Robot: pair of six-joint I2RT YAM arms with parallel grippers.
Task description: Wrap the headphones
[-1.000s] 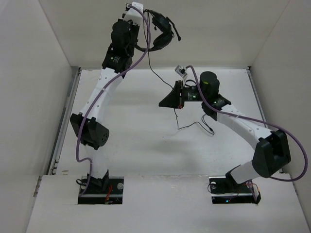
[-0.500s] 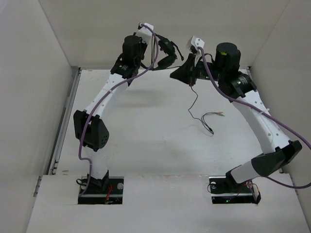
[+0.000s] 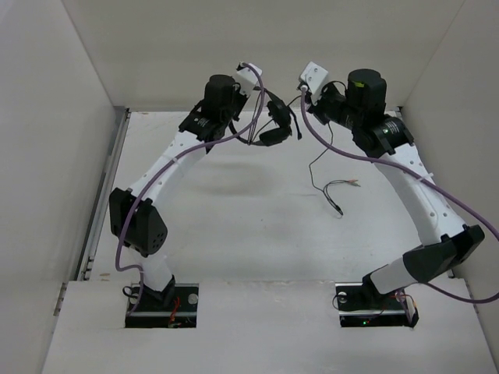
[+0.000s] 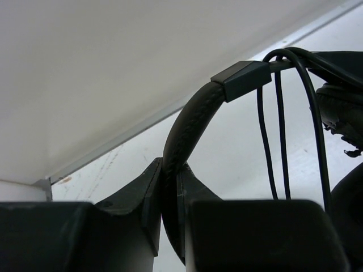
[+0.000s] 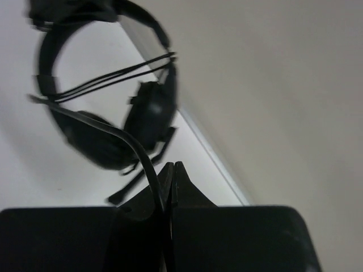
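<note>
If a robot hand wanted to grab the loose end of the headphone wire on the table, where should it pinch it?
Probably the thin stretch of wire just behind its light-tipped plugs, coming straight down from above. That end lies flat on the table with open space around it, so fingers could likely close on either side.

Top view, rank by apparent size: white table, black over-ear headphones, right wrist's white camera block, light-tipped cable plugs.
1. White table
2. Black over-ear headphones
3. White camera block
4. Light-tipped cable plugs
Items 2 and 3 are raised nearer the camera, so they look enlarged.
</note>
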